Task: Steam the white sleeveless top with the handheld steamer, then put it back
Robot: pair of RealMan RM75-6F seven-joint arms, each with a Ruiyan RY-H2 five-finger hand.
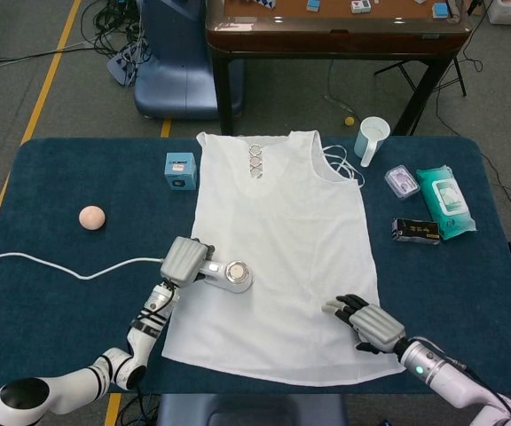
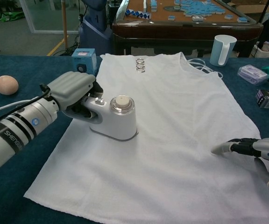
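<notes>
Reading "SHENG" – left arm point(image 2: 14, 133), steamer point(image 2: 115, 119) gripped

One white top point(image 1: 282, 240), one steamer point(image 1: 229, 275), one ball point(image 1: 91, 216), one blue box point(image 1: 181, 169), one cup point(image 1: 371, 139), one wipes pack point(image 1: 444, 201), two hands.

Steamer point(image 1: 228, 275) sits on the top's point(image 1: 282, 222) left edge; ball point(image 1: 91, 216) far left, cup point(image 1: 372, 139) behind right
</notes>
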